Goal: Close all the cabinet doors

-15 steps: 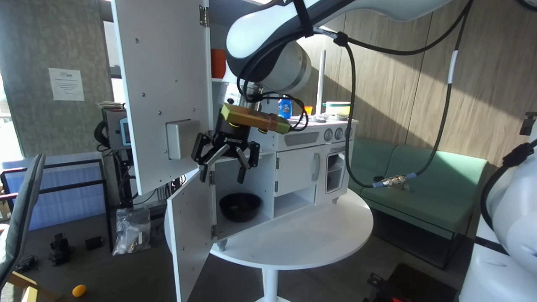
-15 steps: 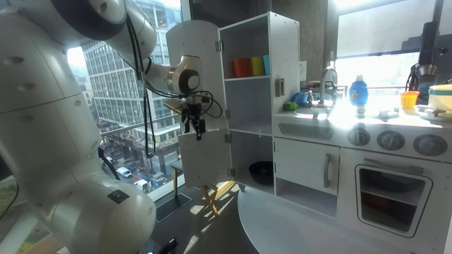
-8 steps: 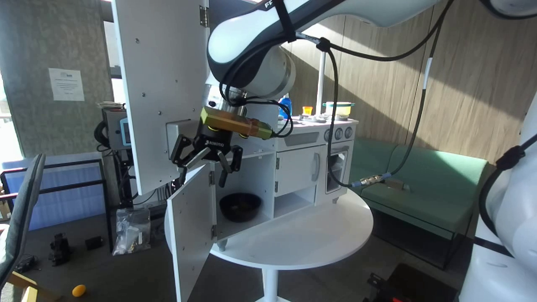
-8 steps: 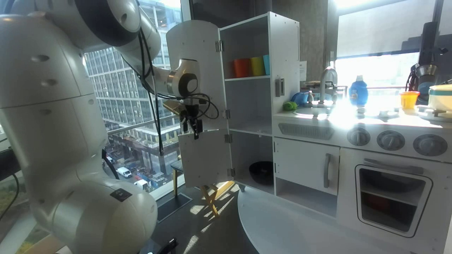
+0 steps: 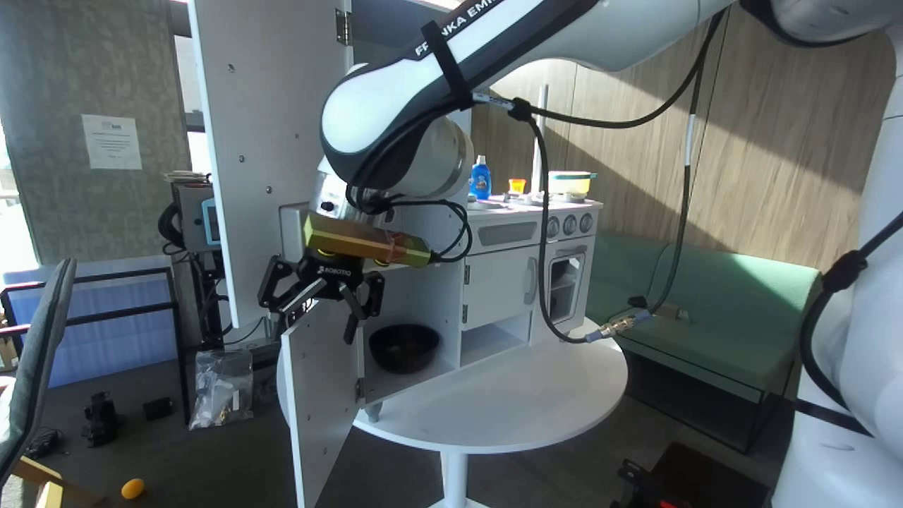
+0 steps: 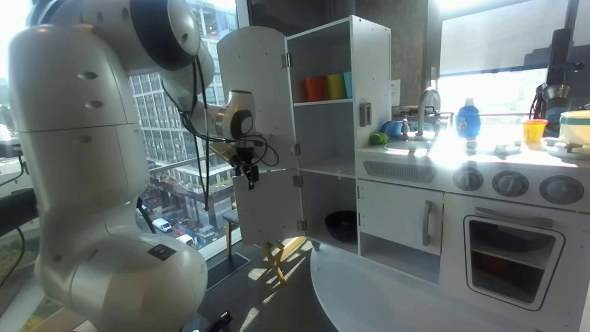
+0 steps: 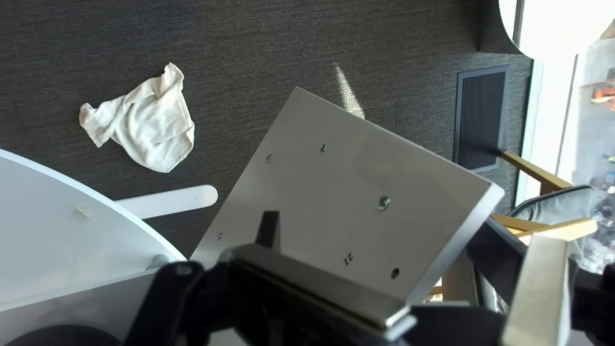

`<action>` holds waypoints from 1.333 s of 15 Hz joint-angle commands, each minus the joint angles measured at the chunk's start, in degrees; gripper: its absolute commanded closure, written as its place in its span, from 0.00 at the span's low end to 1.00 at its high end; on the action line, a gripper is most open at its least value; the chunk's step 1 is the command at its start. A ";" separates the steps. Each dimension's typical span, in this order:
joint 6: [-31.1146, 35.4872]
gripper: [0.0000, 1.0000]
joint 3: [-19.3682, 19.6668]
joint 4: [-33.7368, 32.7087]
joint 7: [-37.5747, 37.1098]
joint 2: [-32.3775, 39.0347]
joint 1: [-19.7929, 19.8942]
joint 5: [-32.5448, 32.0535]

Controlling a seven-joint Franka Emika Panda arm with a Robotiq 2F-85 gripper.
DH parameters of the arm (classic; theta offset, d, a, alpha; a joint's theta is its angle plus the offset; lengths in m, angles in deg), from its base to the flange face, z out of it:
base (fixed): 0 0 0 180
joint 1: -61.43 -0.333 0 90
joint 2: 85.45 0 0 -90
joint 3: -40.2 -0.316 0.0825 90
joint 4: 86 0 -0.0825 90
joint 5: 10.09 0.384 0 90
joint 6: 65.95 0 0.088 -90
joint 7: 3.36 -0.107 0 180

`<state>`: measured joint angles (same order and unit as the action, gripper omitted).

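Gripper [image 5: 315, 329]: wide apart, holding nothing.
Upper door [image 6: 256, 60]: open, rising beside gripper and above; please stay free of its bottom edge [image 5: 254, 314].
Lower door [image 5: 323, 402]: open, below gripper, top edge [image 7: 455, 245] seemingly between your fingers [image 5: 352, 328]; better you press its outer face gently inward.
Bowl [image 5: 403, 348]: lower than gripper, inside cabinet [image 6: 371, 69]; likely not blocking your swing.

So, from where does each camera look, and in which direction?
An exterior view: beside the arm, facing upper door and green bench; arm at upper right, tool shows.
An exterior view: close beside the arm, facing cabinet and window; arm looms left, tool shows.
Wrist view: beside the tool, facing down to the floor; tool along bottom.
Both exterior views share upper door and bowl; all show the lower door.
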<state>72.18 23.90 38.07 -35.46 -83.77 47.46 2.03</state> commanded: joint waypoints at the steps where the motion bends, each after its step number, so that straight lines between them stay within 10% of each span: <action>1: 1.04 0.00 1.18 -0.62 -3.31 0.96 -0.46 -4.31; 10: 0.60 0.00 5.28 2.24 -13.14 -2.21 1.09 -20.09; 20: -18.69 0.00 4.89 4.90 -22.38 -9.45 3.28 -32.17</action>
<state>57.20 29.58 41.45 -54.73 -90.18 49.28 -27.13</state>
